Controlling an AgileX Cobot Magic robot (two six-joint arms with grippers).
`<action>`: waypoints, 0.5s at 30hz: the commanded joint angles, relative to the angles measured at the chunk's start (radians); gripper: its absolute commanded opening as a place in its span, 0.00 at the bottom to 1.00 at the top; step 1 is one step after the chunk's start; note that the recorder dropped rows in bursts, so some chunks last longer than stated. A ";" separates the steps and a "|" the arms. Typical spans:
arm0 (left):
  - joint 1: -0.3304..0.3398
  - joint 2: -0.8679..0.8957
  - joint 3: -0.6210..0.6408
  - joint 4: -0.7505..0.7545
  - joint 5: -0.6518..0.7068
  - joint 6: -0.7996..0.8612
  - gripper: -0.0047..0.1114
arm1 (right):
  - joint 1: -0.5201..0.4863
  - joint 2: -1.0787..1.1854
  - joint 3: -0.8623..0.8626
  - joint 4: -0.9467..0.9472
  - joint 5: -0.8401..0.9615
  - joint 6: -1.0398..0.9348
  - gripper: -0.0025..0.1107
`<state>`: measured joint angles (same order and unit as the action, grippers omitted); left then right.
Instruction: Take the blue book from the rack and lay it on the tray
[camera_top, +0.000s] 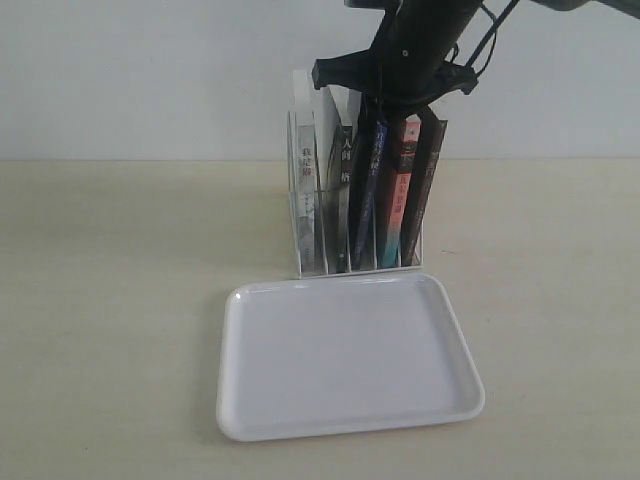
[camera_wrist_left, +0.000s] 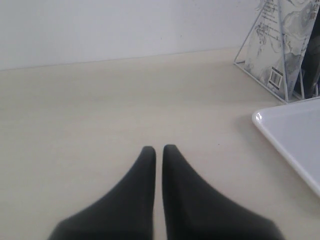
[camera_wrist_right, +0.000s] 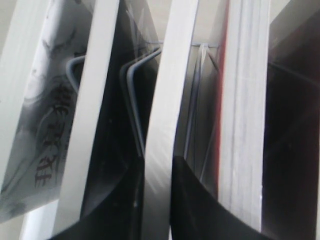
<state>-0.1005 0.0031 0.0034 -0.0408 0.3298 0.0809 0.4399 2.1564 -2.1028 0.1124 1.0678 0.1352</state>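
Observation:
The white wire rack (camera_top: 297, 240) stands behind the white tray (camera_top: 340, 365) and holds several upright books. The blue book (camera_top: 368, 190) shows its narrow dark blue spine in a middle slot, left of the pink-red and teal spine (camera_top: 397, 195). My right gripper (camera_top: 377, 108) reaches down from above onto that book's top. In the right wrist view its dark fingers (camera_wrist_right: 125, 200) press both sides of the blue book's white page edge (camera_wrist_right: 162, 115), so the right gripper (camera_wrist_right: 157, 162) is shut on it. My left gripper (camera_wrist_left: 159, 148) is shut and empty, low over bare table.
A white-covered book (camera_top: 305, 180) and a black-spined book (camera_top: 343, 190) fill the left slots; a dark book (camera_top: 425, 180) leans at the right end. The left wrist view shows the tray's corner (camera_wrist_left: 295, 135) and the rack's end (camera_wrist_left: 260, 75). A pale wall is behind.

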 joint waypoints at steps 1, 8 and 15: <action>0.000 -0.003 -0.003 0.001 -0.015 -0.007 0.08 | -0.002 -0.001 -0.003 0.018 0.001 -0.006 0.02; 0.000 -0.003 -0.003 0.001 -0.015 -0.007 0.08 | -0.002 -0.033 -0.003 0.016 -0.024 -0.003 0.02; 0.000 -0.003 -0.003 0.001 -0.015 -0.007 0.08 | -0.002 -0.146 -0.003 0.002 -0.045 -0.005 0.02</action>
<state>-0.1005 0.0031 0.0034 -0.0408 0.3298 0.0809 0.4399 2.0871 -2.0993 0.1124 1.0660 0.1352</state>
